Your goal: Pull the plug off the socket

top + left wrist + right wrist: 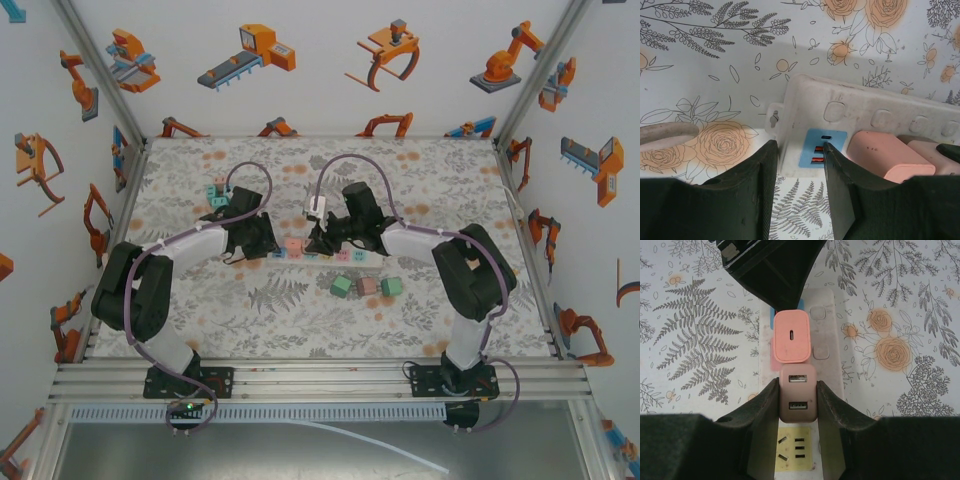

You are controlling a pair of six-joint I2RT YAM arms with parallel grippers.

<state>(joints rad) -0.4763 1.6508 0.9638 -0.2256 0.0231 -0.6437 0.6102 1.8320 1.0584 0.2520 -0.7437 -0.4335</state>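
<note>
Your right jaws are closed on the brown two-port plug (797, 400), one finger (765, 410) flat against each side of it, and the plug is still seated in the white power strip (832, 375) that runs straight out ahead of them on the tabletop (700, 340). Just beyond the jaw tips, touching the brown plug's far end, a salmon plug (791, 336) is also in the strip. Behind the brown plug, between the fingers and closer to the wrist, lies a bare yellow socket face (795, 447). Your left jaws stand narrowly apart at the strip's far end (855, 105). The right-hand finger (840, 190) has its tip on the blue socket face (815, 145), the other finger (760, 190) sits just outside the strip's end, and that end shows in the gap between them. You cannot tell from the wrist view whether they clamp the strip or only bear on it. To the right of these jaws, just past the blue face, the salmon plug (887, 155) stands up from the strip. From above, both arms meet over the strip (296, 247), and three small cubes (366, 286) lie near the right jaws on the wrist side.
</note>
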